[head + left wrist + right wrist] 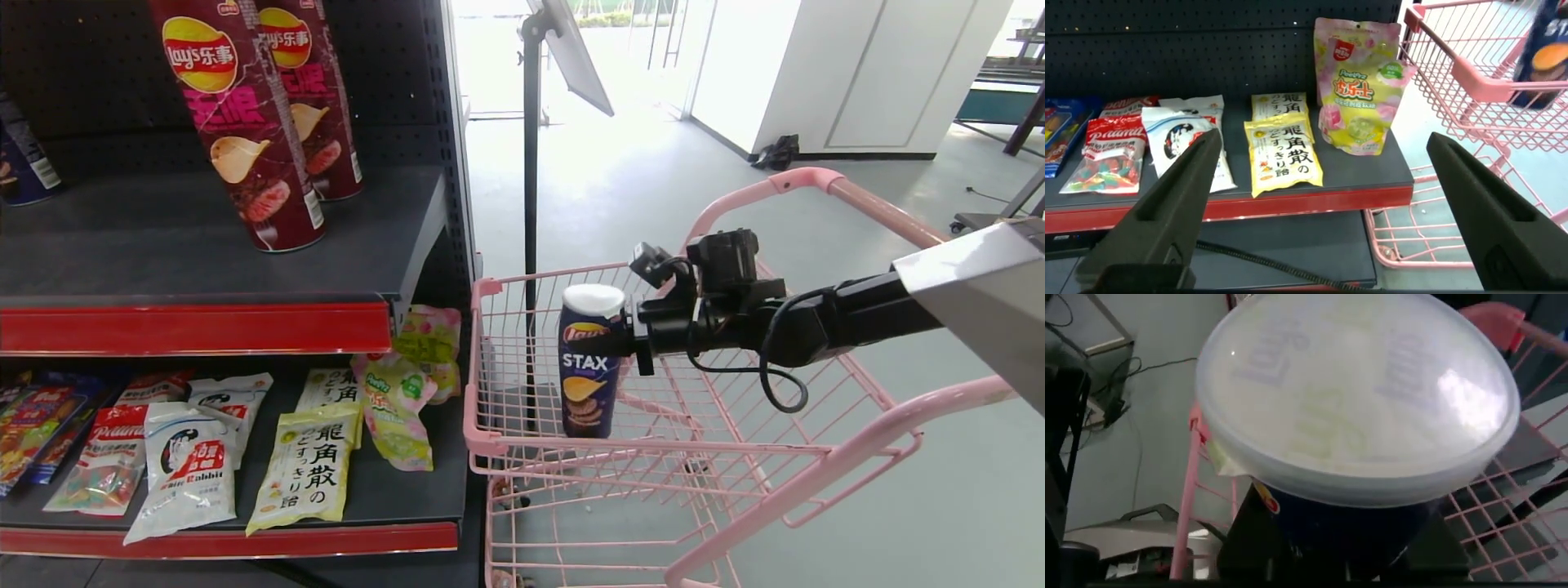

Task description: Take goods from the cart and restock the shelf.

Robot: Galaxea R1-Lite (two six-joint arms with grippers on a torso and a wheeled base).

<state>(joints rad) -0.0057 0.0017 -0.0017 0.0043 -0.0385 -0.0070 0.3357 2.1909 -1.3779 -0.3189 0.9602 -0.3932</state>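
A blue chips can with a white lid stands upright inside the pink cart, close to the basket's end nearest the shelf. My right gripper is shut on the can's upper part from the side. I cannot tell whether the can rests on the basket floor. My left gripper hangs open and holds nothing, in front of the lower shelf. The can and the cart rim show past it. The upper shelf carries two tall red chips cans.
Several snack bags lie on the lower shelf, among them yellow packets and a pink-green bag. A dark can stands far left on the upper shelf, with bare board beside the red cans. A black pole rises behind the cart.
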